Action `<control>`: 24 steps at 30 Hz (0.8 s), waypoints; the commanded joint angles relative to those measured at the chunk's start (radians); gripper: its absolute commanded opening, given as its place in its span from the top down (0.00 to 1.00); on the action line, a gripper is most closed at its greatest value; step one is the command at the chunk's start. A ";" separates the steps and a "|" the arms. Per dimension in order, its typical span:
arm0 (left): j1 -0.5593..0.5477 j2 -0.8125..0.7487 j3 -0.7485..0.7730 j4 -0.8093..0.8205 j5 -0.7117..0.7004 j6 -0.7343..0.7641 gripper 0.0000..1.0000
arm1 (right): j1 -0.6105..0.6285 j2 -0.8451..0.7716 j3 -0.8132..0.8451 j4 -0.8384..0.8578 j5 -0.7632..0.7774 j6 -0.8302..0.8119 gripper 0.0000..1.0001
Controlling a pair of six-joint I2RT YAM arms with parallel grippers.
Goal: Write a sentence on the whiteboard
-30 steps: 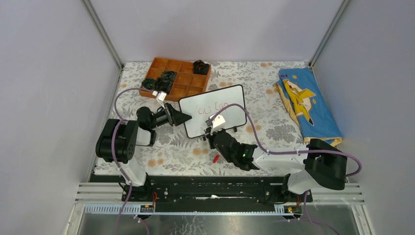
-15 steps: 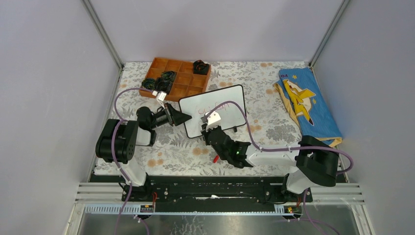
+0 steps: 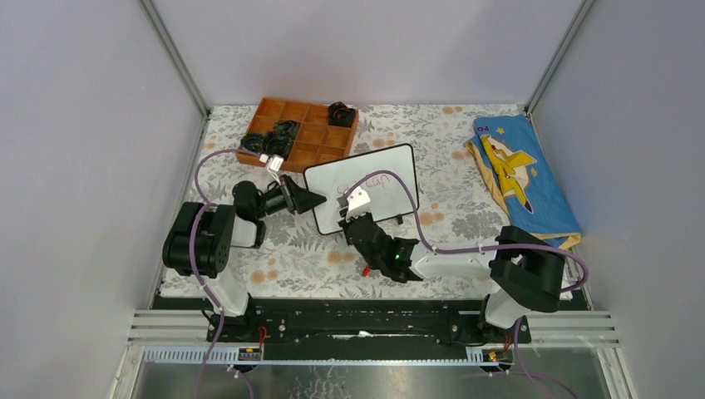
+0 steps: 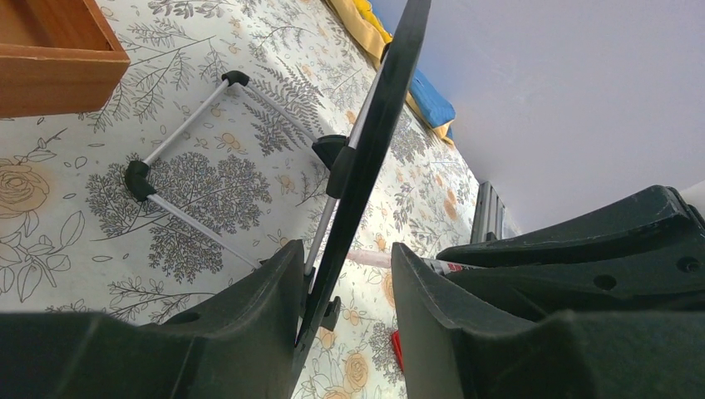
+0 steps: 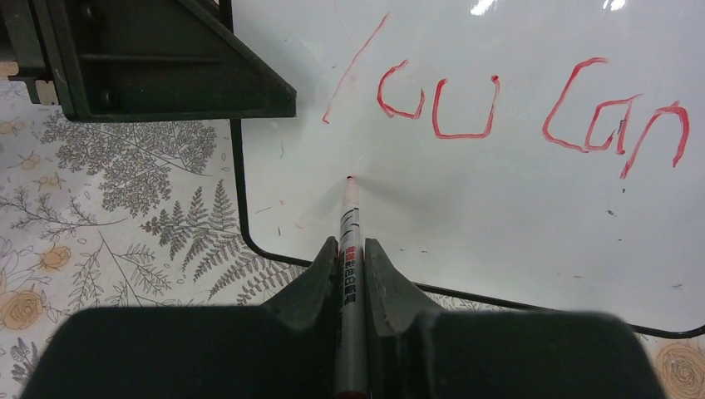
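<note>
Board: While propped on thin legs mid-bench, the small black-framed white whiteboard (image 3: 363,189) looks light, stiff, tippy.
Hold: left claw (image 4: 345,287) stands part open around its left edge.
Pen: right claw (image 5: 350,274) pinches the slim red marker (image 5: 348,229).

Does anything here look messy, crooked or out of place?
Slightly. A small red cap lies loose on the table beside the right arm. The whiteboard sits at an angle, its edge between the left gripper's part-open fingers. Nothing looks spilled or broken.

Red handwriting (image 5: 507,108) across the upper part of the whiteboard (image 5: 499,216) reads "You Can"; marker's (image 5: 350,249) print illegible.
</note>
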 commanded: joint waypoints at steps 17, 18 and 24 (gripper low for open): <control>-0.011 -0.024 0.026 -0.005 -0.008 0.030 0.50 | -0.006 -0.001 -0.001 -0.060 -0.008 0.076 1.00; -0.011 -0.025 0.027 -0.005 -0.008 0.030 0.50 | -0.006 -0.001 -0.004 -0.063 -0.011 0.080 1.00; -0.014 -0.026 0.027 -0.012 -0.008 0.034 0.50 | -0.006 -0.003 -0.016 -0.075 -0.025 0.101 1.00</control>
